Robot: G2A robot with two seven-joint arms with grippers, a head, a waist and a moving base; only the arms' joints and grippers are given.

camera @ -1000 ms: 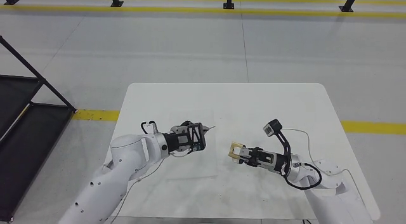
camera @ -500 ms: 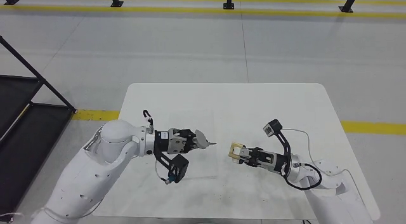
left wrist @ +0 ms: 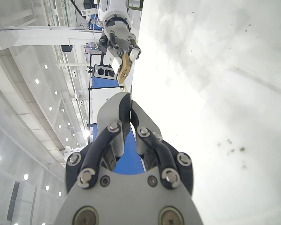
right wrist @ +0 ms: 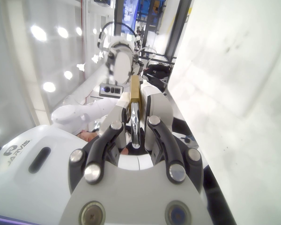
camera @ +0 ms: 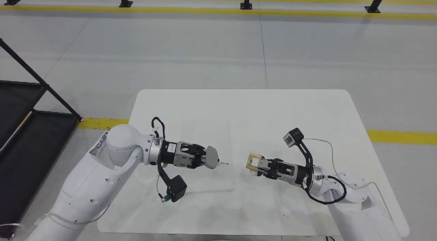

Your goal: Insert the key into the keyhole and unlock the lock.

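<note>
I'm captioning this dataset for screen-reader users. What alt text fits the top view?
Over a white table, the left arm's jaws pinch a small key, its tip pointing toward a brass padlock clamped in the right arm's jaws, with a gap between them. A black rack stands on the floor beside the table.

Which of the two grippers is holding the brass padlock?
The right gripper: it clamps the brass padlock, while the left gripper pinches only the thin key.

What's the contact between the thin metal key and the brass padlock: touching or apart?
Apart. The top view shows bare white table between the tip of the thin metal key and the brass padlock.
</note>
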